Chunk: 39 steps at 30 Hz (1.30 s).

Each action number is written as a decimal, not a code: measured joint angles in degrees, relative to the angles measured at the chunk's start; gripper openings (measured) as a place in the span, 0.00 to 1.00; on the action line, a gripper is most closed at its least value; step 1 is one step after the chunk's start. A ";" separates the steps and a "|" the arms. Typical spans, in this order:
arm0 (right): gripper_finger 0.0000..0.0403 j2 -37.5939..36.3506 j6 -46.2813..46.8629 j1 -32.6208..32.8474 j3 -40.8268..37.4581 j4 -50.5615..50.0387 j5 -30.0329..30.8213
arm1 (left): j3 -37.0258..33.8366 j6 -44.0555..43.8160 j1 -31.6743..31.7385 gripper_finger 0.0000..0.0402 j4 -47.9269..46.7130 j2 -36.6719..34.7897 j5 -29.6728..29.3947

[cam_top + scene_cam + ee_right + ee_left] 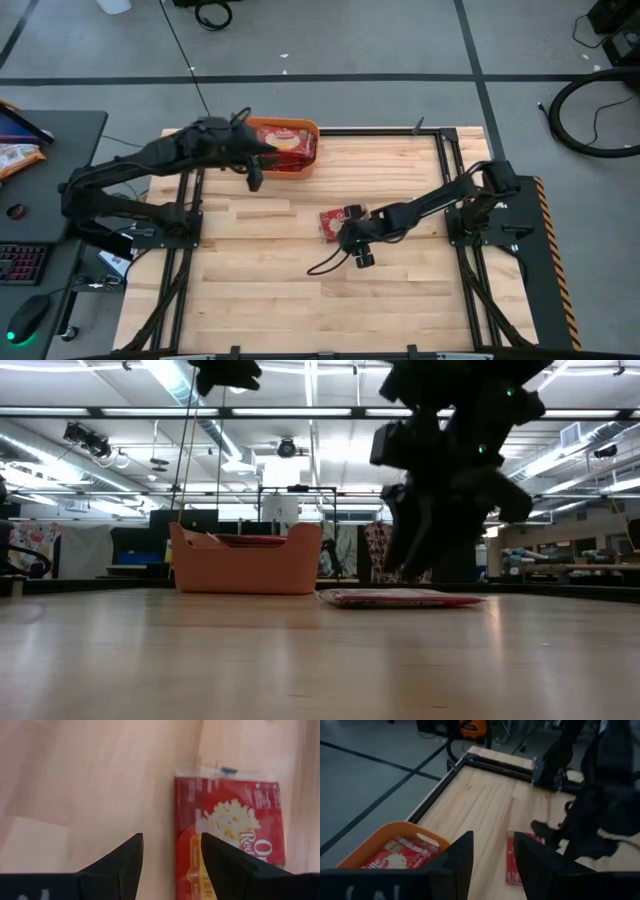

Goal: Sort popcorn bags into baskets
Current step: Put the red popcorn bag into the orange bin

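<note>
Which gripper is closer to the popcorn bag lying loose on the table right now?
The right. The right gripper hangs open just over the loose popcorn bag, at its edge. The left gripper, empty, is away at the orange basket, over its near rim.

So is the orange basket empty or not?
Not empty: the basket holds red popcorn bags, seen from above and in the left wrist view.

Popcorn bags (283,138) lie in the basket (300,166) at the table's (400,300) far edge; another bag (331,222) lies mid-table.
</note>
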 joint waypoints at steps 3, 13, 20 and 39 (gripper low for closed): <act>0.51 2.10 -0.35 0.00 0.00 0.06 2.24 | 0.00 -1.11 0.00 0.36 -0.02 -2.04 0.01; 0.45 3.59 -1.49 -1.47 -0.54 0.16 5.84 | 0.00 -1.15 -0.02 0.36 -0.63 -5.23 0.03; 0.36 3.18 -1.65 -2.84 -4.59 3.53 3.76 | 0.00 -0.86 0.00 0.36 -0.74 -5.15 0.03; 0.02 -2.24 4.78 -4.59 -4.60 2.76 1.10 | 0.00 2.06 0.00 0.36 -8.57 -4.88 2.39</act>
